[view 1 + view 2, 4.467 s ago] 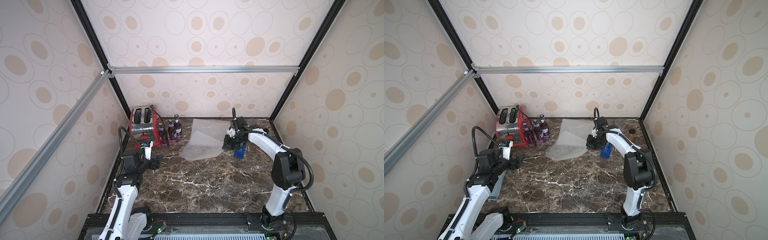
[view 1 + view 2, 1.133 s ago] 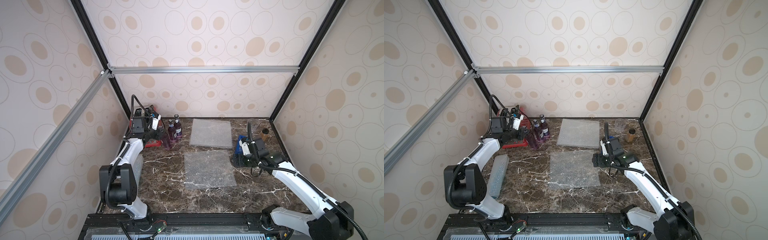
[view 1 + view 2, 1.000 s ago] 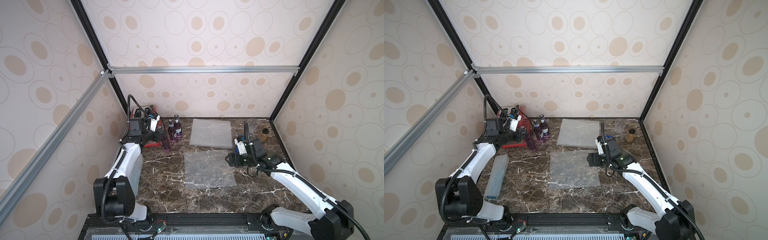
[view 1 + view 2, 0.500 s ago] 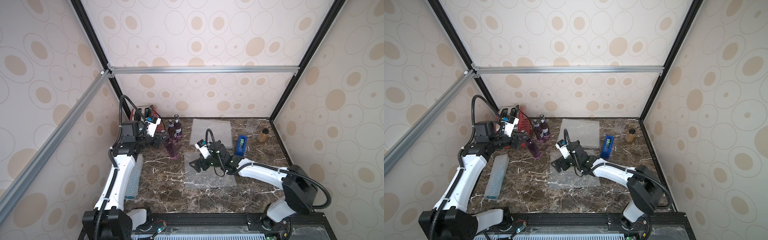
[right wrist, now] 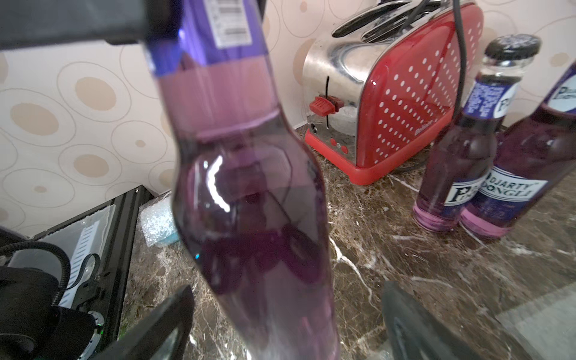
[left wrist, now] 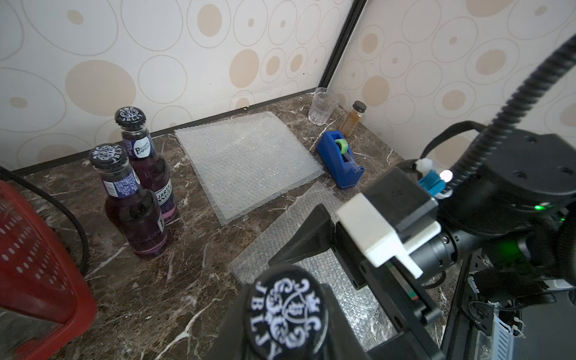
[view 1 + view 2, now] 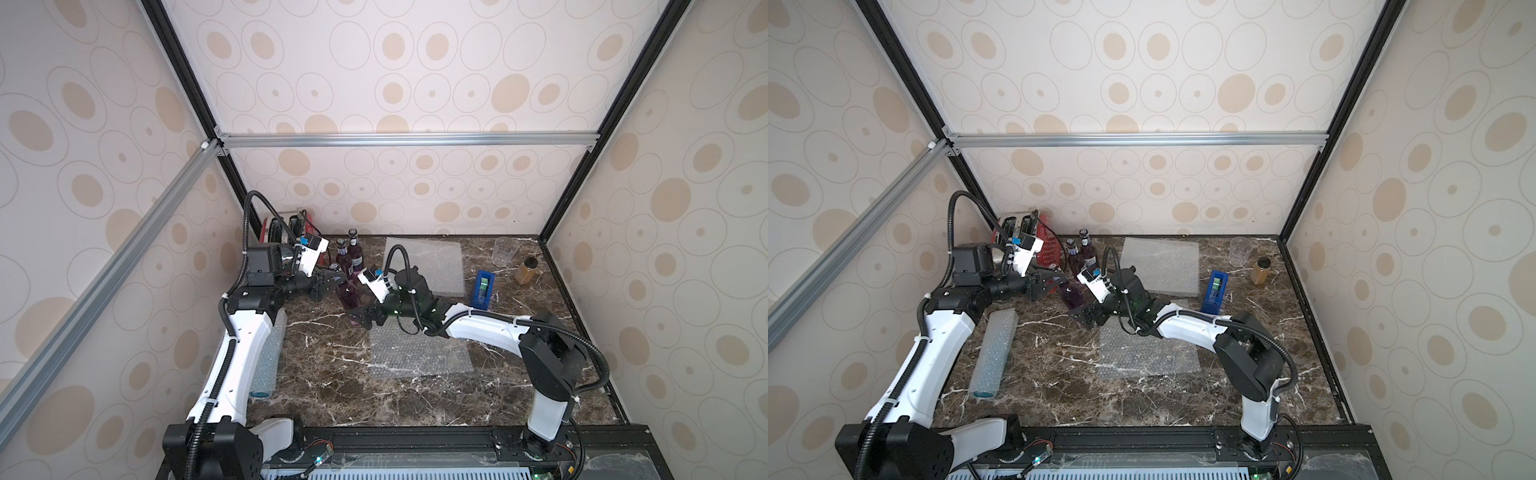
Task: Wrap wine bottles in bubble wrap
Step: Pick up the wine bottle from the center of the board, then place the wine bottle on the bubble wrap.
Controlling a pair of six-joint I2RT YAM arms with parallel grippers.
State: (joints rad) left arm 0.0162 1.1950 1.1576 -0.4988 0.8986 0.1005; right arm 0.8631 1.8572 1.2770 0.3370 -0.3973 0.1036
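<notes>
My left gripper [image 7: 332,283] is shut on the neck of a purple wine bottle [image 7: 349,297], which hangs tilted above the table; its dark cap [image 6: 288,314] shows at the bottom middle of the left wrist view. My right gripper [image 7: 365,319] stands open around the bottle's lower body [image 5: 249,202], with a gap on each side. Two more purple bottles [image 7: 349,255] stand at the back. One sheet of bubble wrap [image 7: 419,353] lies flat mid-table, a stack [image 7: 428,266] lies behind it, and a rolled tube [image 7: 994,353] with a blue end lies at the left.
A red toaster [image 7: 282,226] sits in the back left corner with its cord trailing. A blue tape dispenser [image 7: 482,289], a clear cup [image 7: 503,251] and an amber jar [image 7: 524,270] stand at the back right.
The left arm lifted a purple bottle from the back group and carried it toward the middle. The right arm swung left from the tape dispenser to the bottle's base.
</notes>
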